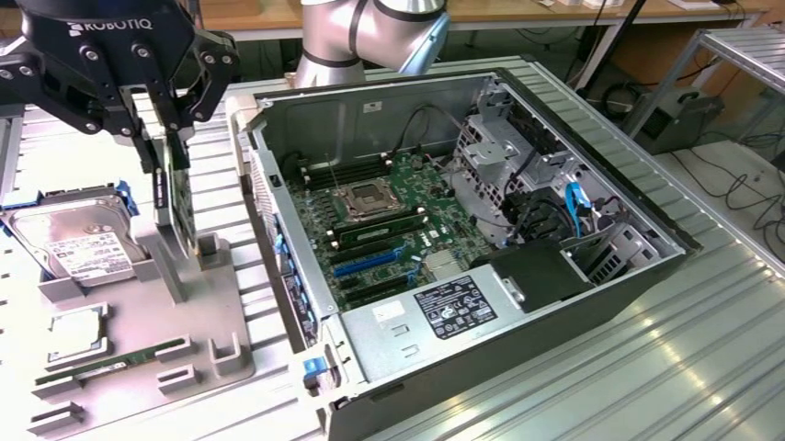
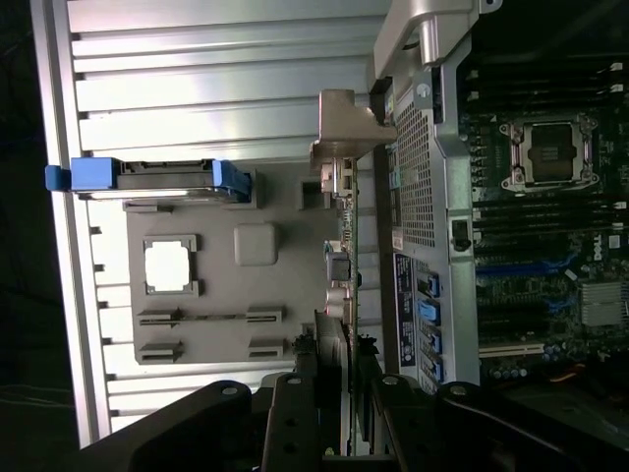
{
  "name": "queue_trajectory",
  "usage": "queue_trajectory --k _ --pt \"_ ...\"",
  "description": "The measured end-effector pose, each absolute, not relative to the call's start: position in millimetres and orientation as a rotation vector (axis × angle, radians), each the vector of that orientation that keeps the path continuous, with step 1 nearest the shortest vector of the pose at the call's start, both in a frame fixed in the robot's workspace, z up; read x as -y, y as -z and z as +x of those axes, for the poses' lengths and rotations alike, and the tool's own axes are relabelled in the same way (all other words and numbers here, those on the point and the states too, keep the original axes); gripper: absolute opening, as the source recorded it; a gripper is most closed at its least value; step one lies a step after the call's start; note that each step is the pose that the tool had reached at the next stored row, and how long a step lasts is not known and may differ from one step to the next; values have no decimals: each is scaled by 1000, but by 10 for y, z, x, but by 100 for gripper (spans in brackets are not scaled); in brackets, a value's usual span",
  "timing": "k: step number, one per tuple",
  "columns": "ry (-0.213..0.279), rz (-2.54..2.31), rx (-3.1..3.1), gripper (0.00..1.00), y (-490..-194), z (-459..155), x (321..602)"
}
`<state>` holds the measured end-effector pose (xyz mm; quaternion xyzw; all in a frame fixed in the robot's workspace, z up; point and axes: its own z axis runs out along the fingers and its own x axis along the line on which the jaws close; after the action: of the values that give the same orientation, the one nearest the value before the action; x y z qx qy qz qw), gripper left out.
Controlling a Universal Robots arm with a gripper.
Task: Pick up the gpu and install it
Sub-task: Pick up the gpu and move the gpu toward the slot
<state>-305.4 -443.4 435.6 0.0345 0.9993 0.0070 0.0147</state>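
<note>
Ribbed metal table (image 1: 687, 349), glossy with glare. Matt grey plastic tray (image 1: 227, 312). Computer case (image 1: 307, 119) of dull bare metal. Hard drive (image 1: 73, 234) with shiny lid, white paper label. Matt black gripper (image 1: 160, 147); gpu (image 1: 173, 211) bracket bright metal.

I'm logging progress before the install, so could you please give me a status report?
Gripper closed on the gpu. Card upright on edge over the grey fixture tray, outside the open computer case. Case wall stands between gpu and motherboard.

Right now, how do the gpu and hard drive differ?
The gpu stands on edge, clamped in the gripper; the hard drive stands on edge in its holder, untouched. The gpu looks dark and thin edge-on; the hard drive is silver with a white label. Both are at the grey tray.
</note>
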Motion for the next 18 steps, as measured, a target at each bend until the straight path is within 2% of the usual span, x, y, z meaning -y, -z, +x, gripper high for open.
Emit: queue_trajectory --k 18 --pt "-22 107 -3110 26 -4418 -3053 4434"
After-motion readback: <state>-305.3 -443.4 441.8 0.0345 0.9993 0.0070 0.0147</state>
